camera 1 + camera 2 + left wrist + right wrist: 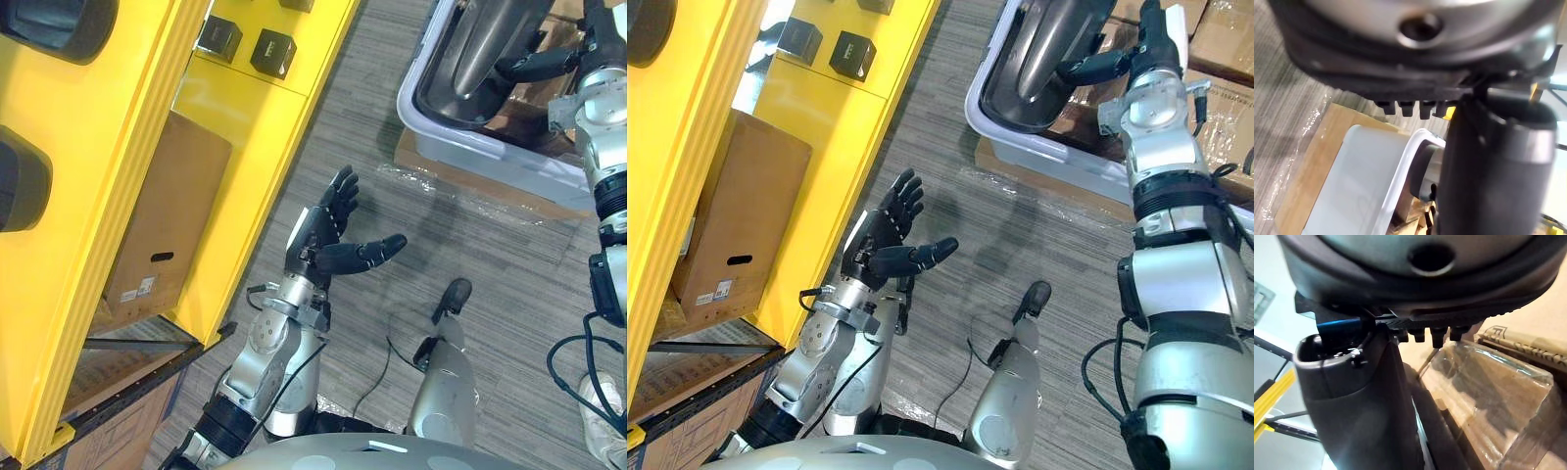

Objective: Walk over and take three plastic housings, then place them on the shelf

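Observation:
A dark glossy plastic housing lies in a pale bin [470,149] on the floor at the upper right. My right hand [1146,54] is over the bin's right side, fingers straight and thumb [1095,67] reaching toward the housing [1038,49]; I cannot tell whether it touches. My left hand [328,230] hangs open above the carpet between the bin and the yellow shelf [245,108], palm empty. In the left wrist view the bin's white rim [1400,161] shows past the thumb [1488,171].
Small black boxes [272,51] sit on the yellow shelf's tier, and dark rounded shapes [20,181] lie on its left tiers. A cardboard box [162,215] stands under it. Film-wrapped cartons [1498,401] are stacked inside the bin, which rests on flat cardboard [1312,161].

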`<state>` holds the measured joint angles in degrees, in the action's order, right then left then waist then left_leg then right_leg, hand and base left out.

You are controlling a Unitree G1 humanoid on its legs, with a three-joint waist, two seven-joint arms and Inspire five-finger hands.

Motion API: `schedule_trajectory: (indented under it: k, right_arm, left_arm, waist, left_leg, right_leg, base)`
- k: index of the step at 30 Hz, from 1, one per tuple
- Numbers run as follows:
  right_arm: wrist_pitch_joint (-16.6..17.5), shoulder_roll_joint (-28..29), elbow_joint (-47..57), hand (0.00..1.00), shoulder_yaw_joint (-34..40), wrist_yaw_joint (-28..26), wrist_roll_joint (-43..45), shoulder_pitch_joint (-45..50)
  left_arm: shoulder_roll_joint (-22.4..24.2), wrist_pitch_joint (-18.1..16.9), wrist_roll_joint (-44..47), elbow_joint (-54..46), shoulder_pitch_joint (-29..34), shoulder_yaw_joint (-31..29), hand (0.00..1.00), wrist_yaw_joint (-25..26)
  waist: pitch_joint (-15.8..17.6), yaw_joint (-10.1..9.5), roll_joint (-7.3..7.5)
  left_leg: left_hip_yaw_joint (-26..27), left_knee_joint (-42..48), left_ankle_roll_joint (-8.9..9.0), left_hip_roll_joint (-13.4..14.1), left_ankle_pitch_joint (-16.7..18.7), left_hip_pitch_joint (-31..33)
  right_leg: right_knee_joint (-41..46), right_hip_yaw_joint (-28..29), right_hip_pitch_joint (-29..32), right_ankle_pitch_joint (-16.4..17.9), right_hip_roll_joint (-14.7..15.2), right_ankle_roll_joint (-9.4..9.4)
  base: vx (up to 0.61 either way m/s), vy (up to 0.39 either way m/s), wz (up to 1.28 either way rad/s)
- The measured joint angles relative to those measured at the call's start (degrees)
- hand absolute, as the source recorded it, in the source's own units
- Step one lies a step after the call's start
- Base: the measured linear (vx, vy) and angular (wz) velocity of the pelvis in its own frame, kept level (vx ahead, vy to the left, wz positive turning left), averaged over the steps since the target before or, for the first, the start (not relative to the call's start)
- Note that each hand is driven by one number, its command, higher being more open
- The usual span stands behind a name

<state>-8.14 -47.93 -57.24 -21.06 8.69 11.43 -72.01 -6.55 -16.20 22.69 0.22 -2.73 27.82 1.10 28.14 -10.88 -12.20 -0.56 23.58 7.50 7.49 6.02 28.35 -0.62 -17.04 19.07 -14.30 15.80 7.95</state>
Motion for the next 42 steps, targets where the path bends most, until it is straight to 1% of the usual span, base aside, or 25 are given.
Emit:
schedule_trajectory:
  k: [1, 5, 6, 8, 9, 11, 14, 16, 18, 22, 24, 26, 27, 29, 30, 32, 33, 34, 35, 36, 37, 38, 40, 41, 42]
  right_arm:
    - [-1.14, -0.22, -0.42, 0.00, -0.03, 0.17, -0.04, -0.54]
    - [-9.65, -1.78, -0.81, 0.00, -0.68, 0.06, -4.51, -1.49]
    - [-10.47, -1.81, -0.99, 0.00, -1.04, 0.05, -4.54, -1.58]
    - [-13.29, -1.78, -1.74, 0.00, -2.03, -0.24, -7.17, -1.93]
    - [-13.50, -1.78, -1.77, 0.00, -2.06, -0.21, -7.38, -1.95]
    - [-15.33, -1.58, -3.60, 0.00, -3.61, -0.36, -10.85, -1.95]
    - [-16.59, -1.23, -3.87, 0.00, -3.91, -1.15, -11.16, -1.95]
    - [-17.33, -1.23, -3.94, 0.00, -4.14, -1.07, -11.76, -1.95]
    - [-17.57, -1.23, -4.21, 0.00, -4.26, -0.90, -13.30, -1.90]
    - [-17.66, -1.23, -5.82, 0.00, -4.27, 1.97, -13.36, -1.90]
    - [-16.64, -1.24, -6.28, 0.00, -4.25, 5.15, -13.33, -1.91]
    - [-14.62, -1.27, -6.51, 0.00, -4.21, 9.49, -13.39, -1.90]
    - [-13.95, -1.27, -6.51, 0.00, -4.20, 10.36, -13.39, -1.91]
    - [-10.69, -1.27, -6.48, 0.00, -4.21, 12.83, -13.48, -1.91]
    - [-9.87, -1.27, -6.48, 0.00, -4.21, 13.31, -13.48, -1.91]
    - [-7.13, -1.27, -6.41, 0.00, -4.14, 15.15, -14.76, -1.90]
    - [-6.59, -1.27, -6.23, 0.00, -4.10, 15.58, -15.59, -1.90]
    - [-5.48, -1.27, -5.22, 0.00, -4.03, 16.47, -15.83, -1.90]
    - [-4.00, -1.27, -3.94, 0.00, -3.30, 17.44, -17.87, -1.90]
    - [-3.26, -1.27, -2.84, 0.00, -2.64, 18.38, -18.34, -1.90]
    - [-1.88, -1.27, -0.30, 0.00, -1.40, 20.53, -20.23, -1.90]
    - [-1.06, -1.27, 0.96, 0.00, -0.99, 21.46, -20.83, -1.91]
    - [1.72, -1.01, 5.09, 0.00, -0.72, 23.30, -22.82, -1.92]
    - [2.70, 0.05, 6.67, 0.00, -0.27, 23.74, -24.16, -1.92]
    - [3.26, 0.92, 7.62, 0.00, 0.07, 23.91, -24.66, -1.95]
  left_arm:
    - [0.01, 0.00, 0.00, 0.04, 0.04, 0.05, 1.00, 0.15]
    - [0.02, -0.03, -0.04, 0.44, 0.35, 0.83, 1.00, 0.57]
    - [0.01, -0.03, -0.04, 0.44, 0.44, 0.83, 1.00, 0.65]
    - [-0.01, -0.25, -0.02, 0.44, 0.71, 0.74, 1.00, 0.71]
    - [-0.01, -0.27, -0.01, 0.44, 0.75, 0.73, 1.00, 0.71]
    - [-0.04, -0.37, 0.19, 0.43, 1.38, 0.63, 1.00, 0.71]
    - [-0.17, -1.52, 2.31, 0.35, 3.59, 0.25, 1.00, 1.44]
    - [-0.16, -1.53, 2.53, 0.28, 4.63, -0.32, 1.00, 1.56]
    - [-0.24, -1.53, 3.20, 0.26, 5.68, -0.89, 1.00, 1.58]
    - [-0.33, -1.83, 4.13, -0.07, 7.96, -1.85, 1.00, 1.37]
    - [-0.81, -2.46, 4.13, -0.90, 9.20, -1.92, 1.00, 1.36]
    - [-1.41, -2.69, 4.16, -2.23, 10.13, -2.06, 1.00, 1.36]
    - [-1.44, -2.69, 4.21, -2.54, 10.15, -2.20, 1.00, 1.33]
    - [-1.47, -2.78, 5.10, -3.86, 9.78, -3.25, 1.00, 0.33]
    - [-1.55, -2.78, 6.91, -4.28, 9.69, -3.52, 1.00, -0.49]
    - [-2.03, -2.27, 16.59, -5.78, 8.47, -4.26, 1.00, -4.39]
    - [-2.16, -2.09, 18.86, -5.91, 7.39, -4.46, 1.00, -5.15]
    - [-2.45, -0.86, 23.38, -5.92, 5.38, -5.27, 1.00, -6.57]
    - [-2.50, 1.07, 27.19, -5.57, 2.71, -6.02, 1.00, -7.02]
    - [-2.43, 1.93, 28.46, -5.13, 1.16, -6.35, 1.00, -7.22]
    - [-2.49, 4.24, 31.88, -4.38, -1.87, -6.92, 1.00, -8.04]
    - [-2.55, 5.35, 33.84, -4.03, -3.32, -7.17, 1.00, -8.52]
    - [-2.58, 9.26, 41.20, -0.62, -9.82, -7.99, 1.00, -9.54]
    - [-2.76, 10.87, 44.12, 1.90, -13.21, -8.53, 1.00, -9.59]
    - [-2.98, 11.71, 45.58, 3.23, -14.84, -8.88, 1.00, -9.58]
  waist:
    - [0.00, -0.03, 0.00]
    - [0.00, -0.41, -0.01]
    - [-0.01, -0.42, -0.01]
    - [-0.02, -0.87, -0.03]
    - [-0.02, -0.92, -0.03]
    - [-0.02, -1.64, -0.03]
    - [-0.06, -1.47, -0.08]
    - [-0.08, -1.39, -0.12]
    - [-0.08, -1.38, -0.12]
    - [-0.06, -1.47, -0.08]
    - [-0.04, -1.38, -0.05]
    - [0.01, -1.09, 0.03]
    - [0.02, -0.91, 0.04]
    - [0.18, 0.08, 0.28]
    - [0.25, 0.26, 0.38]
    - [0.39, 0.83, 0.57]
    - [0.47, 0.92, 0.70]
    - [0.80, 0.93, 1.19]
    - [0.93, 1.33, 1.51]
    - [0.99, 1.63, 1.62]
    - [1.12, 1.91, 1.91]
    - [1.22, 1.93, 2.21]
    - [1.31, 2.03, 3.72]
    - [1.26, 2.69, 4.78]
    - [1.21, 3.40, 5.42]
  left_leg:
    - [-0.07, 0.19, 0.00, 0.01, 0.00, 0.16]
    - [-0.65, 0.94, 0.00, 0.09, 0.01, 0.16]
    - [-0.71, 1.04, -0.01, 0.10, 0.01, 0.13]
    - [-0.71, 0.91, -0.03, 0.11, -0.21, 0.05]
    - [-0.72, 0.82, -0.03, 0.11, -0.27, 0.03]
    - [-0.71, -0.77, 0.16, 0.10, -1.18, -1.02]
    - [-0.45, -2.86, 0.31, 0.12, -2.18, -2.86]
    - [-0.42, -4.09, 0.46, 0.13, -2.88, -3.50]
    - [-0.37, -5.10, 0.52, 0.13, -3.53, -4.00]
    - [-0.38, -7.45, 0.79, 0.14, -4.82, -5.50]
    - [-0.35, -8.47, 0.84, 0.14, -5.39, -6.14]
    - [-0.15, -9.94, 0.98, 0.17, -6.19, -6.97]
    - [-0.16, -10.12, 1.00, 0.19, -6.29, -7.07]
    - [-0.18, -10.87, 1.08, 0.23, -6.80, -7.43]
    - [-0.17, -10.92, 1.11, 0.25, -6.83, -7.54]
    - [-0.04, -10.96, 1.17, 0.60, -6.81, -8.01]
    - [-0.02, -10.97, 1.23, 0.74, -6.80, -8.18]
    - [0.27, -11.17, 1.42, 1.16, -6.83, -8.68]
    - [0.29, -11.54, 1.63, 1.42, -7.03, -8.83]
    - [0.28, -11.83, 1.73, 1.47, -7.23, -8.92]
    - [0.51, -11.96, 1.81, 1.72, -7.33, -9.03]
    - [0.84, -12.01, 1.87, 1.94, -7.33, -9.17]
    - [2.36, -13.03, 2.21, 2.82, -7.46, -10.68]
    - [2.91, -13.14, 2.37, 3.24, -7.55, -11.20]
    - [3.11, -13.30, 2.38, 3.38, -7.55, -11.38]
  right_leg:
    - [0.02, -0.07, 0.01, 0.00, -0.01, 0.00]
    - [1.51, -0.50, -0.04, 0.40, 0.00, -0.55]
    - [1.59, -0.64, -0.11, 0.45, 0.00, -0.61]
    - [1.60, -1.20, -0.23, 0.69, 0.03, -0.92]
    - [1.60, -1.23, -0.23, 0.69, 0.03, -0.93]
    - [1.61, -1.38, -0.57, 0.82, 0.04, -1.13]
    - [1.62, -1.49, -1.37, 1.02, 0.05, -1.43]
    - [1.61, -1.53, -1.49, 1.06, 0.04, -1.47]
    - [1.60, -1.55, -1.49, 1.07, 0.04, -1.48]
    - [1.54, -1.80, -1.99, 1.19, 0.04, -1.67]
    - [1.51, -1.82, -2.15, 1.20, 0.04, -1.69]
    - [1.49, -1.83, -2.24, 1.20, 0.04, -1.69]
    - [1.49, -1.85, -2.27, 1.20, 0.03, -1.68]
    - [1.45, -2.02, -2.38, 1.19, 0.00, -1.68]
    - [1.43, -2.04, -2.45, 1.19, -0.01, -1.67]
    - [1.28, -2.03, -3.00, 1.18, -0.33, -1.68]
    - [1.24, -2.01, -3.14, 1.18, -0.46, -1.68]
    - [1.23, -1.61, -3.26, 1.18, -0.88, -1.69]
    - [1.21, -1.56, -3.27, 1.17, -1.17, -1.71]
    - [1.15, -1.55, -3.26, 1.12, -1.25, -1.78]
    - [0.69, -1.32, -3.26, 0.88, -1.56, -2.03]
    - [0.39, -1.10, -3.26, 0.69, -1.79, -2.17]
    - [-0.09, 0.17, -3.28, 0.31, -2.65, -2.54]
    - [-0.12, 0.75, -3.28, 0.30, -3.07, -2.57]
    - [-0.12, 0.92, -3.28, 0.30, -3.22, -2.57]
  base:
    - [-0.05, 0.002, -0.01]
    - [-0.04, 0.011, 0.04]
    - [-0.05, 0.009, 0.02]
    - [-0.05, 0.001, 0.00]
    - [-0.04, -0.006, 0.02]
    - [-0.02, -0.011, 0.02]
    - [0.00, -0.008, 0.01]
    - [0.00, 0.000, 0.00]
    - [0.00, 0.000, 0.00]
    - [0.00, -0.002, 0.01]
    - [0.00, 0.000, 0.00]
    - [0.00, 0.000, 0.00]
    - [0.00, 0.000, 0.00]
    - [0.00, 0.000, 0.00]
    - [0.00, 0.000, 0.00]
    - [0.00, -0.002, -0.04]
    - [0.00, -0.006, -0.09]
    - [-0.01, -0.024, -0.11]
    - [-0.01, -0.026, -0.10]
    - [-0.02, -0.026, -0.06]
    - [-0.01, -0.010, -0.10]
    - [-0.01, -0.016, -0.24]
    - [0.01, -0.028, -0.37]
    - [0.01, -0.029, -0.30]
    - [0.02, -0.022, -0.23]
